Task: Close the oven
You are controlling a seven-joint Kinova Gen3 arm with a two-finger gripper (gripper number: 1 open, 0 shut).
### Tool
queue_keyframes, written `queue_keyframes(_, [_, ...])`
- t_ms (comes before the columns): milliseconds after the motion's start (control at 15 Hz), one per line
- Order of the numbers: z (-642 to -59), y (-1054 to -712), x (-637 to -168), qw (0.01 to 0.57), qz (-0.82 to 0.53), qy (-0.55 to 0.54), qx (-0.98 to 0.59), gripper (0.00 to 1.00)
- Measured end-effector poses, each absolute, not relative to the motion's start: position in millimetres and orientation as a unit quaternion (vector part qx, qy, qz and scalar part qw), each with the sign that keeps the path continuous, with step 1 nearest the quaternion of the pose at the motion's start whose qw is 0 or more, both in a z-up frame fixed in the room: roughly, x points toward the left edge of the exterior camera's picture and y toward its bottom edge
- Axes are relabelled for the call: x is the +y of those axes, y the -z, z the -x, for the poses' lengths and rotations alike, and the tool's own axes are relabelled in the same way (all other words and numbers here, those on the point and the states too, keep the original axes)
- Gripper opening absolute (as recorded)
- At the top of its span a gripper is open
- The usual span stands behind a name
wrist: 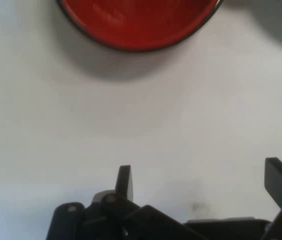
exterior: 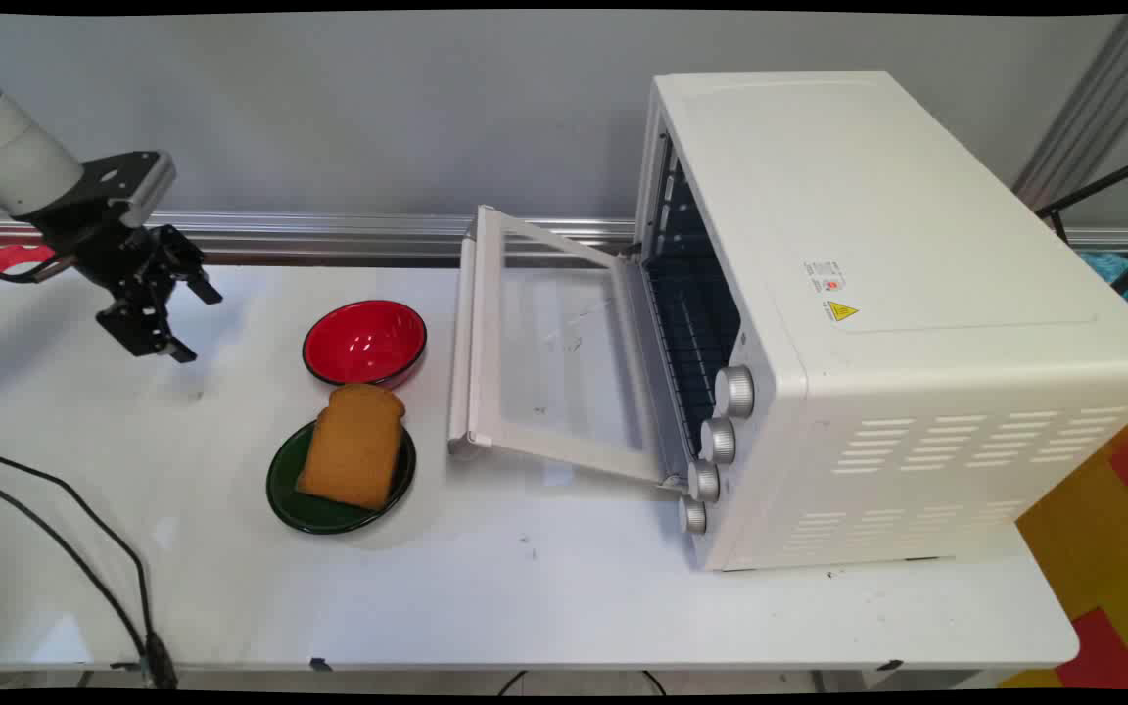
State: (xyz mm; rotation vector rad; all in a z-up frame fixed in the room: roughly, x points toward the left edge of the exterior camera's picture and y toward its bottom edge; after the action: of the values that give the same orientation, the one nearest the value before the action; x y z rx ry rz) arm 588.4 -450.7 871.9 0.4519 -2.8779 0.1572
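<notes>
1. The red bowl (exterior: 364, 342) is round, glossy and dark-rimmed, with nothing in it; it sits on the white table (exterior: 544, 587) left of centre. In the hand view its lower part fills the top edge (wrist: 138, 22).
2. The gripper (exterior: 187, 323) hangs above the table at the upper left, tilted down and to the right, well apart from the bowl. Its fingers (wrist: 124, 181) are spread wide and hold nothing.
3. One slice of brown bread (exterior: 353, 446) lies on one dark green plate (exterior: 292, 499), just below the bowl.
4. One white toaster oven (exterior: 877, 313) stands at the right. Its glass door (exterior: 544, 343) is folded down, and four silver knobs (exterior: 718, 440) show.
</notes>
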Motion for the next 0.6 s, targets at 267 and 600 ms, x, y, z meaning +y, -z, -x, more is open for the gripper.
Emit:
queue_keyframes(267, [-559, -879, -456, 0.176, -0.164, -0.049, -0.969, 1.0])
queue_keyframes(600, [-507, -893, -473, 0.261, -0.169, -0.054, -0.949, 1.0])
